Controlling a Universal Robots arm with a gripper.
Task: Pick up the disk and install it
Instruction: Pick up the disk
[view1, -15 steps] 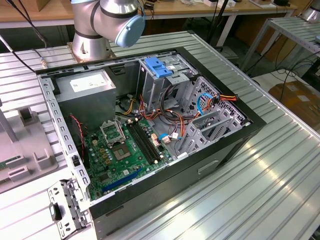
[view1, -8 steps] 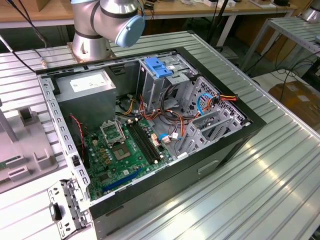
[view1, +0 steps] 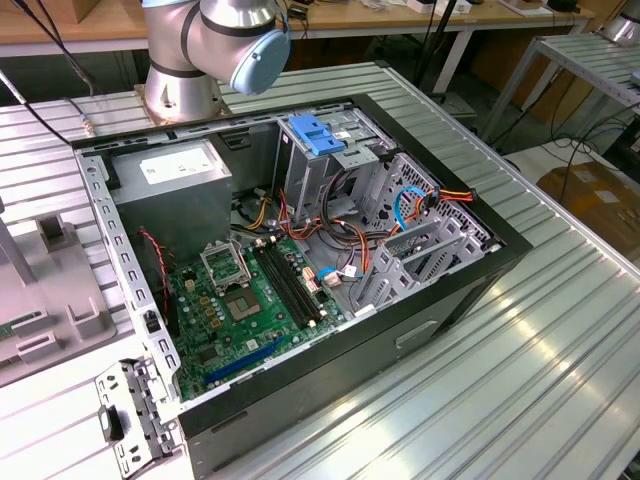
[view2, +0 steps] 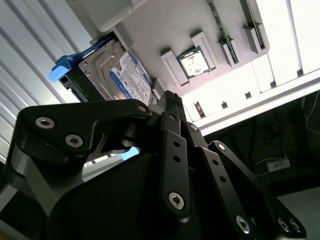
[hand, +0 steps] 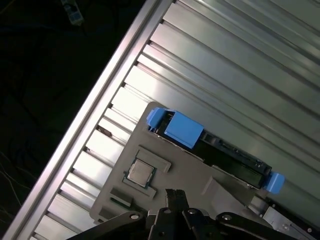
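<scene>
While the fingers (hand: 171, 200) hover closed, the disk (hand: 230, 157) edges the holder (hand: 187, 170) — open table (hand: 240, 65) beyond.

Overhead light falls evenly on the open computer case (view1: 300, 250) in the exterior view, and I see only soft shadows among its cables. The ribbed table (view1: 560, 340) throws bright streaks back at me. In the second wrist view the grey fixture (view2: 150, 27) burns out to white along one edge, while the gripper (view2: 171, 97) sits dark and soft, close to the lens. In the first wrist view the table's ribs glare, and beyond its edge everything drops to black.
</scene>
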